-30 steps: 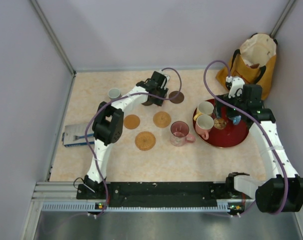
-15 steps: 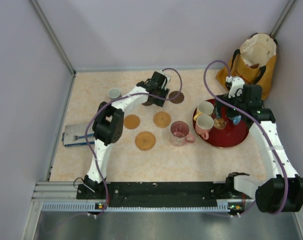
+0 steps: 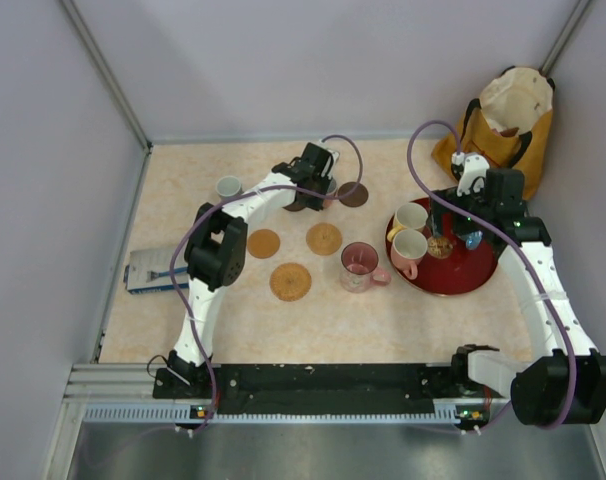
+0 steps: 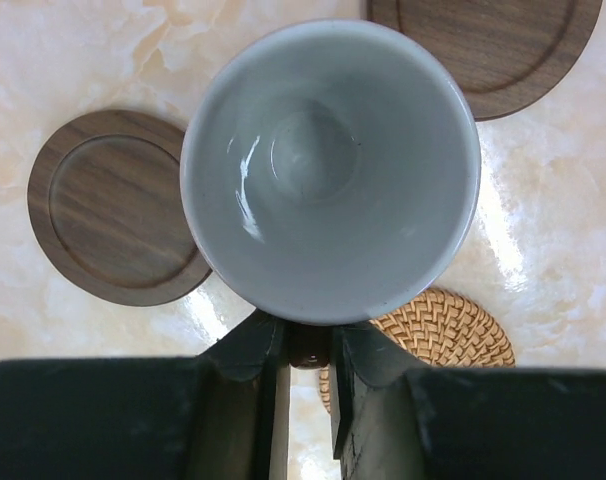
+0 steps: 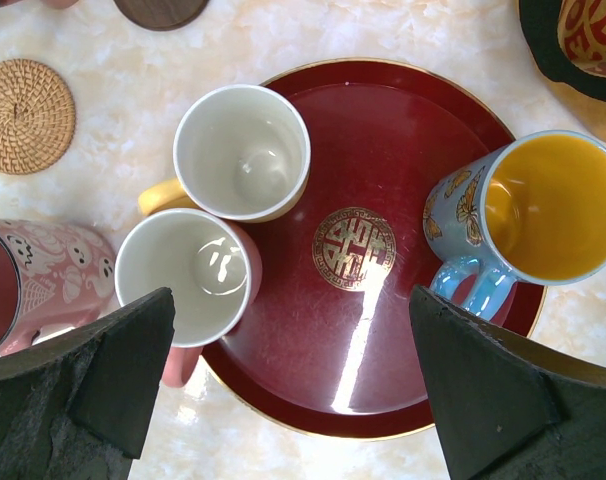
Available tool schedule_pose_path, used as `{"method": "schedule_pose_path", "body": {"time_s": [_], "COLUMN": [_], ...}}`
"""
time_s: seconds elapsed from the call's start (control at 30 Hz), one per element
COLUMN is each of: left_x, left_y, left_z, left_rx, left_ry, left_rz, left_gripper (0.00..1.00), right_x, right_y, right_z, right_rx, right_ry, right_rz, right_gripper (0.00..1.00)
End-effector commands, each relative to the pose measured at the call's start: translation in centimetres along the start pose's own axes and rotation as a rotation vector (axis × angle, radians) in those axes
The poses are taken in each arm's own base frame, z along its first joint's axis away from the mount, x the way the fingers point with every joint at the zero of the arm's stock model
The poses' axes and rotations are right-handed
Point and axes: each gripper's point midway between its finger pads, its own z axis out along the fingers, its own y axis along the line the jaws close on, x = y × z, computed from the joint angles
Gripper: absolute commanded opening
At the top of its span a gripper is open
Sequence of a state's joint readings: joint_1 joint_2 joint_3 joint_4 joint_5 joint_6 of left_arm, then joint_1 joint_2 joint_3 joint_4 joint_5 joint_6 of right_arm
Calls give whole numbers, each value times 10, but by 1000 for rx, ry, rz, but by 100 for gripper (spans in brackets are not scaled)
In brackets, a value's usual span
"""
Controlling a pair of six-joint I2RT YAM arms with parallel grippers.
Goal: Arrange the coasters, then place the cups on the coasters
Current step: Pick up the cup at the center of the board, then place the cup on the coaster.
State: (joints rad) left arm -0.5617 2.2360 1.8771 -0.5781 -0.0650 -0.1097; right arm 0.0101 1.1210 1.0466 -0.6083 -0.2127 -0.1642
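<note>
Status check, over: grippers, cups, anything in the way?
Left gripper shut on grey cup, dark coaster alongside. Right gripper open above red tray, holding nothing. No obstruction visible.

At the centre of the red tray sits a round gold emblem, seemingly the double-happiness character.

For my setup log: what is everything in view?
tray: one, red, right side
woven coasters: three, tan, centre
wooden coasters: two, dark brown, far centre
grey cups: two, one far left, one gripped
pink cups: two, one on tray, another beside it
yellow cup: one, pale, on tray
blue cup: one, yellow inside, on tray
bag: one, yellow-orange, far right corner
packet: one, blue, left edge
left gripper: black, shut on grey cup
right gripper: black, open above tray
</note>
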Motion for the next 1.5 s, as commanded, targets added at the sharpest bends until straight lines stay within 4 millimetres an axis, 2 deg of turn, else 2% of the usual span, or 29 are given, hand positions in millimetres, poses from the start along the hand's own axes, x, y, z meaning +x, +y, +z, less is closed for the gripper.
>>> {"method": "schedule_pose_path", "body": {"time_s": [0.0, 0.03, 0.07, 0.17, 0.3, 0.47, 0.63, 0.83, 0.97, 1.1, 1.23, 1.37, 1.47], "left_x": [0, -1, -2, -6, -22, -50, -78, -92, -73, -42, -10, 22, 42], "left_y": [-2, -1, 0, 1, 4, 10, 16, 21, 30, 45, 70, 91, 96], "left_z": [9, 8, 7, 4, -9, -36, -72, -110, -128, -144, -162, -169, -168], "left_rx": [11, 9, 8, 10, 11, 26, 48, 104, 95, 90, 85, 66, 45], "left_ry": [-11, -14, -17, -26, -73, -161, -265, -356, -344, -329, -308, -296, -285], "left_rz": [-6, -8, -8, -6, -3, -2, -6, 0, 16, 43, 13, -23, -14], "left_gripper": [10, 3, 0, 0, 0, 0, 0, 0, 0, 0, 0, 0, 0], "right_x": [-10, -10, -10, -9, -9, -8, -7, -7, -7, -7, -6, -5, -5], "right_y": [0, 0, 0, 0, -1, -1, -2, -1, -1, 0, 1, 1, 2], "right_z": [-1, -1, -1, 0, 0, 2, 2, 2, 2, 2, 3, 4, 5], "right_rx": [-7, -7, -7, -7, -6, -5, -5, -6, -7, -12, -20, -24, -28], "right_ry": [-46, -46, -45, -43, -43, -37, -32, -34, -34, -36, -33, -29, -25], "right_rz": [-16, -16, -15, -16, -16, -20, -19, -19, -19, -21, -20, -18, -18], "right_gripper": [99, 99, 99, 99, 99, 99, 99, 99, 99, 99, 99, 98, 98]}}
